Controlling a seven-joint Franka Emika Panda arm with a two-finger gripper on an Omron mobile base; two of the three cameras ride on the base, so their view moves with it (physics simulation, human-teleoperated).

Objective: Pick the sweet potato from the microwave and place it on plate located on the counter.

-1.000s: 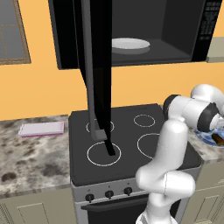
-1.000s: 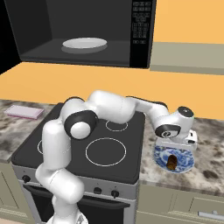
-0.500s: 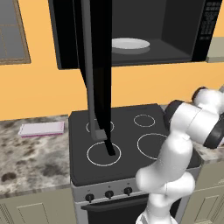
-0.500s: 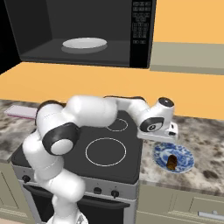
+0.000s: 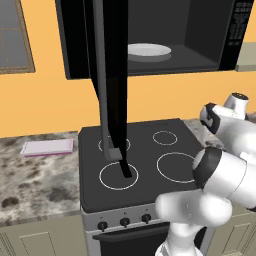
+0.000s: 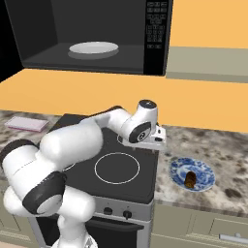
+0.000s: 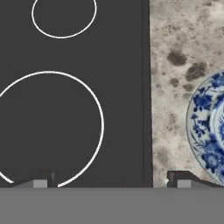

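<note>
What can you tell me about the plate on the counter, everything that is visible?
The plate is round and shallow, white with a dense blue pattern, glazed like ceramic. It lies flat on the speckled counter, right of the stovetop and apart from its edge. The brown sweet potato rests on it, toward its front. The hand view shows its rim.
</note>
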